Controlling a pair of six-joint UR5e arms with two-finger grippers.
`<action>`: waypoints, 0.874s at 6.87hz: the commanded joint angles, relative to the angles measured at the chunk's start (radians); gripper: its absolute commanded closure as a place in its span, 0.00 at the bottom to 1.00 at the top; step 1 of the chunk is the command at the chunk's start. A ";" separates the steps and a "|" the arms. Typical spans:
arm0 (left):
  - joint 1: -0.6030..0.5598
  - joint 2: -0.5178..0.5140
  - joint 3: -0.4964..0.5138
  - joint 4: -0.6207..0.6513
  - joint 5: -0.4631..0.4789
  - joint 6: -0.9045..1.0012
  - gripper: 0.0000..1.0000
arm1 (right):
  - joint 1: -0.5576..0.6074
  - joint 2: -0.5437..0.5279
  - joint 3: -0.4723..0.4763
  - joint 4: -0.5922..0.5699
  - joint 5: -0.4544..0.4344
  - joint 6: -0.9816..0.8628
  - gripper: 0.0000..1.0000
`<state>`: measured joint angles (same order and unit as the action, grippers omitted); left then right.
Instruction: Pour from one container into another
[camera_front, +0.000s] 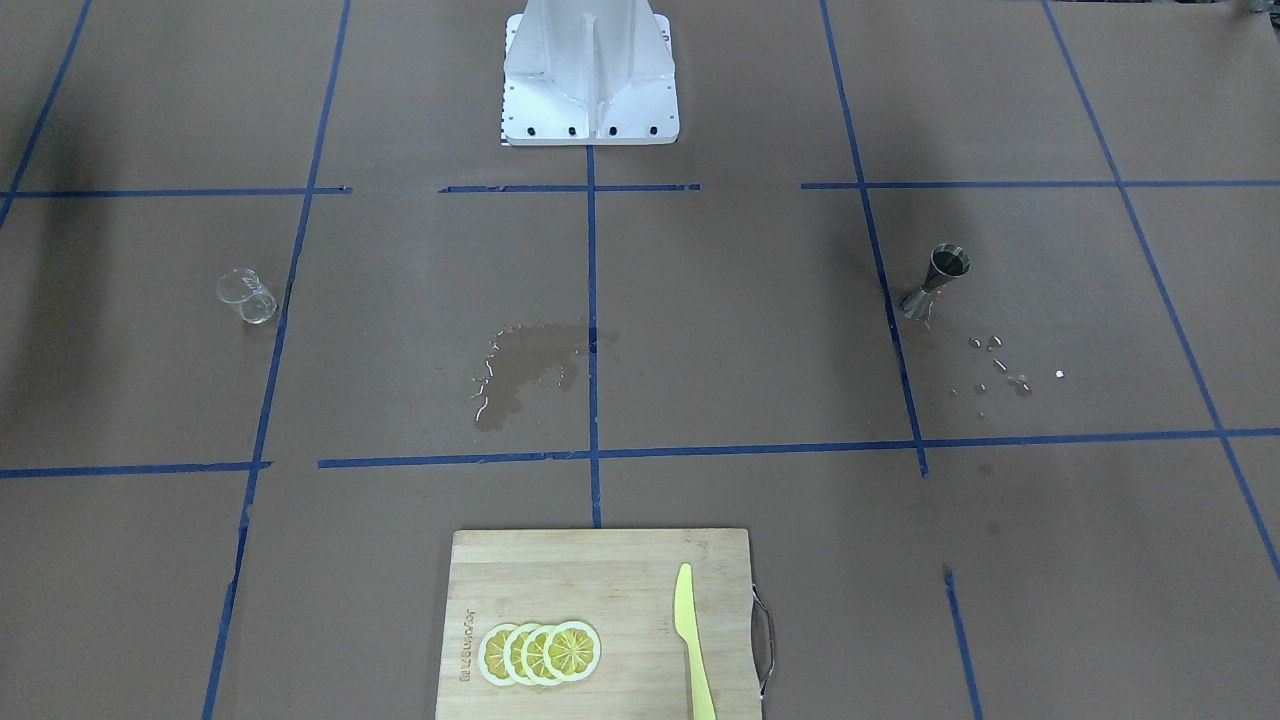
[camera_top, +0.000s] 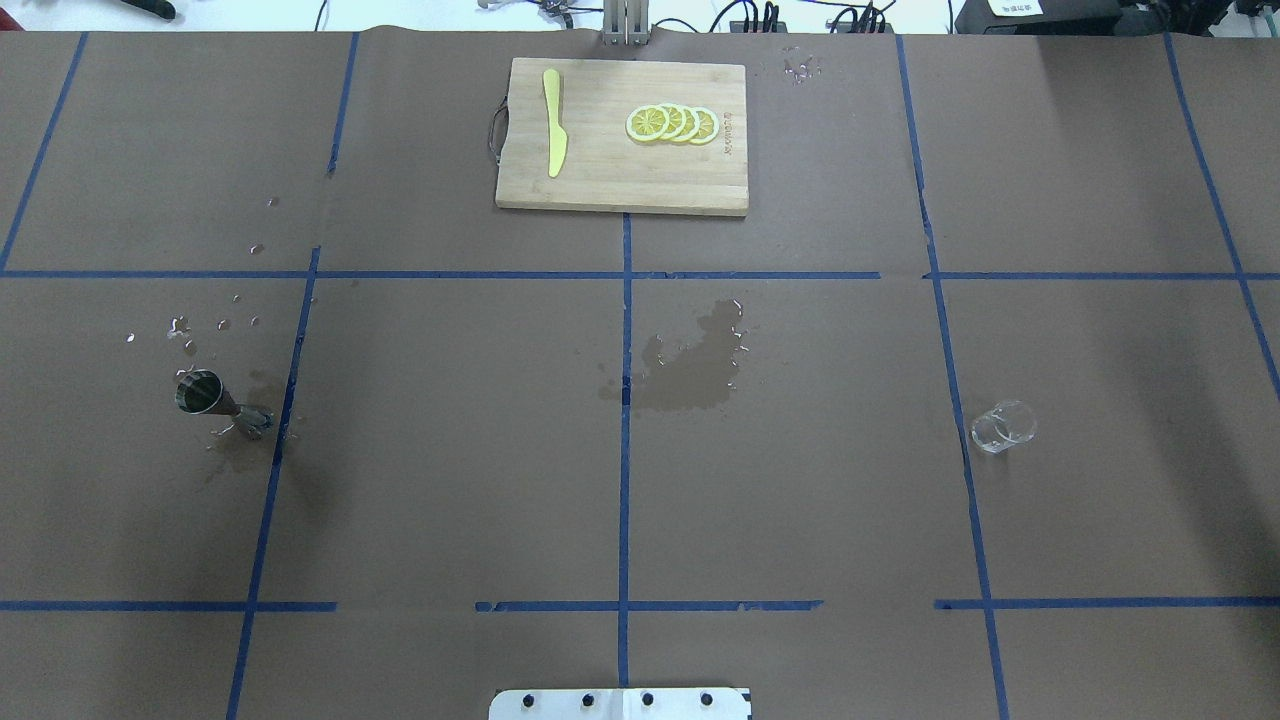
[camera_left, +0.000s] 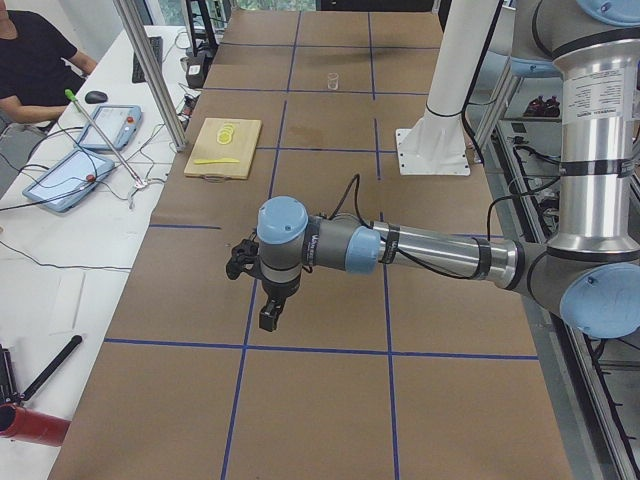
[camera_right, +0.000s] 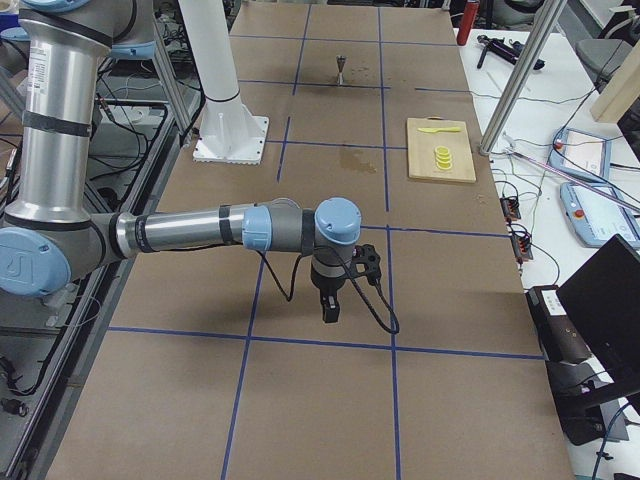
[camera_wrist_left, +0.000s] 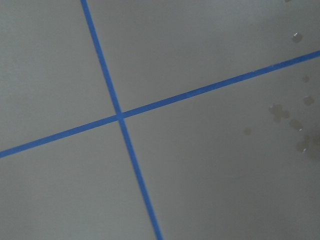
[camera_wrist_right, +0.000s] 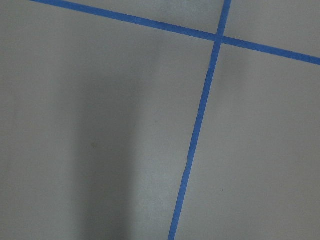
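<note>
Overhead exterior, read from the bench's (camera_top: 450, 450) left edge to its right.

Left gripper (camera_left: 270, 315): seen in the exterior left view only, hanging fingers-down over a tape line at the bench's left end and holding nothing I can see. Whether the jaws are released or clenched, cannot tell. The left wrist camera shows only brown paper, a blue tape cross and a few droplets.

Jigger (camera_top: 213, 400): stands upright near the left edge, about midway between the near and far edges, with one cone mouth up. There is wet paper around its foot, and droplets (camera_top: 215, 325) are scattered just beyond it toward the far edge.

Wet patch (camera_top: 695, 365): at mid-bench, beside the centre tape line.

Cutting board (camera_top: 600, 180): at the middle of the far edge. A yellow knife (camera_top: 553, 125) lies on its left part and overlapping lemon slices (camera_top: 672, 123) on its right part.

Glass tumbler (camera_top: 1003, 426): upright toward the right edge, level with the jigger and well apart from it. Nothing touches it.

Right gripper (camera_right: 331, 305): seen in the exterior right view only, pointing down over the bench's right end. Jaw state: cannot tell.
</note>
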<state>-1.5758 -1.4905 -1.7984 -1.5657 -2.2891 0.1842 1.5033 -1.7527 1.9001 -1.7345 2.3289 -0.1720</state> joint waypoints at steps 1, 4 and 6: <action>-0.038 -0.007 0.005 0.047 0.020 0.008 0.00 | 0.000 0.002 0.005 0.006 0.000 0.008 0.00; -0.038 0.001 -0.003 0.044 0.017 0.006 0.00 | 0.000 0.004 -0.003 0.013 -0.002 0.008 0.00; -0.035 -0.002 -0.001 0.038 0.008 0.003 0.00 | 0.000 0.004 -0.004 0.013 0.001 0.009 0.00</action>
<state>-1.6117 -1.4911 -1.7984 -1.5246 -2.2752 0.1883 1.5033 -1.7490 1.8975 -1.7213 2.3285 -0.1632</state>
